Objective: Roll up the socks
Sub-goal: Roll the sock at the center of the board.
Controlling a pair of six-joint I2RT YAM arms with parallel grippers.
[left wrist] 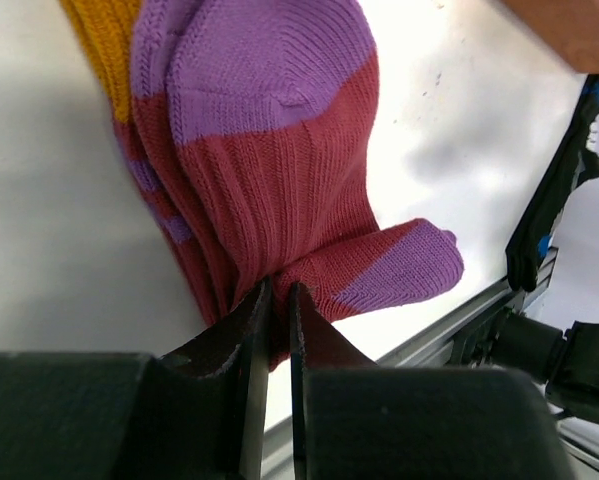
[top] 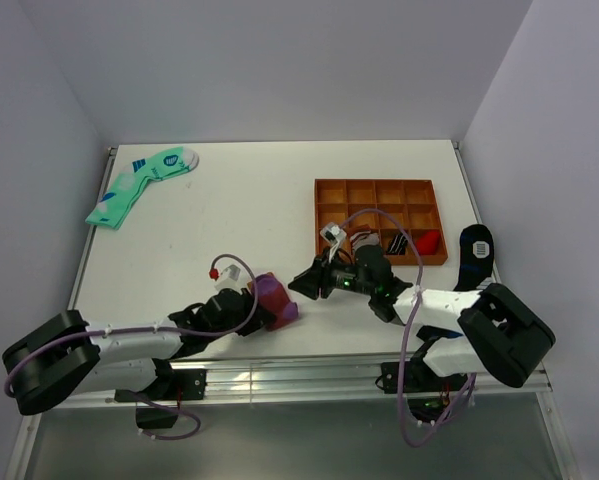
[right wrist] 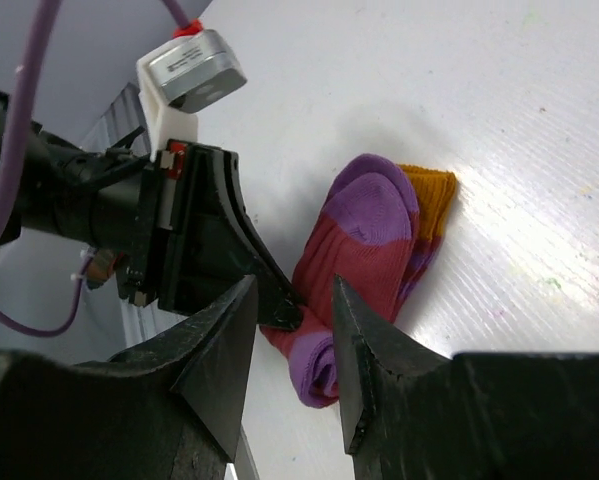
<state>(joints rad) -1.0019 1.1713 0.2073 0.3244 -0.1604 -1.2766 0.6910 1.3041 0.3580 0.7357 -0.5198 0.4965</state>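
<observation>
Socks [left wrist: 279, 190] pinched in narrowed left jaws, right jaws parted nearby

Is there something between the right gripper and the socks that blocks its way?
Nothing visible does. The open right gripper faces the socks across the table. The left gripper pinches one end of them.

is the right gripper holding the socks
No, the right gripper is open with nothing between its fingers; only the left gripper is pinched on the socks.
</observation>
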